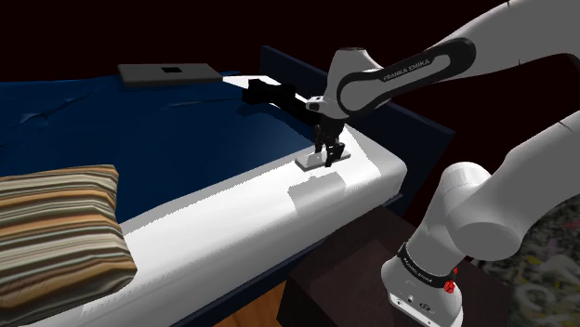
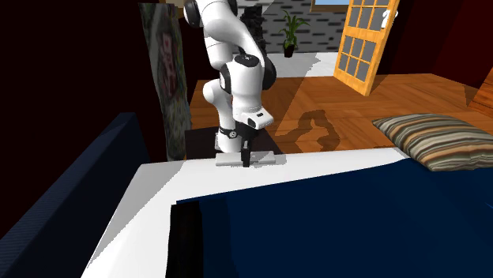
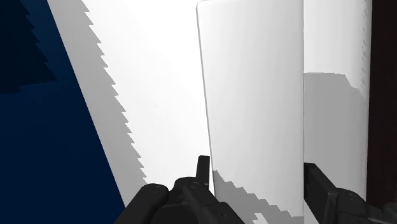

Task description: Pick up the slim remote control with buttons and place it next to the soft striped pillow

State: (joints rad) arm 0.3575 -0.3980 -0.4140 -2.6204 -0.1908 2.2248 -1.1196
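Note:
The remote [image 1: 321,161] is drawn as a plain white flat slab. It lies on the white sheet at the bed's near corner. My black gripper [image 1: 328,155] comes straight down on it, and its fingers clasp the slab's long sides. In the wrist view the remote [image 3: 254,95] runs away from the gripper [image 3: 256,167], with one finger against each edge. From the second exterior view the remote [image 2: 263,158] sits under the gripper [image 2: 246,163] at the bed's far edge. The striped pillow [image 1: 56,232] lies at the shoulder view's lower left, far along the bed, and the pillow [image 2: 442,138] is well apart from the remote.
A dark blue cover [image 1: 158,139] spreads over most of the bed, with a white sheet strip [image 1: 232,223] along its near side. A dark flat slab [image 1: 167,72] lies at the far end. A dark cabinet [image 1: 344,269] stands beside the bed by the robot's base.

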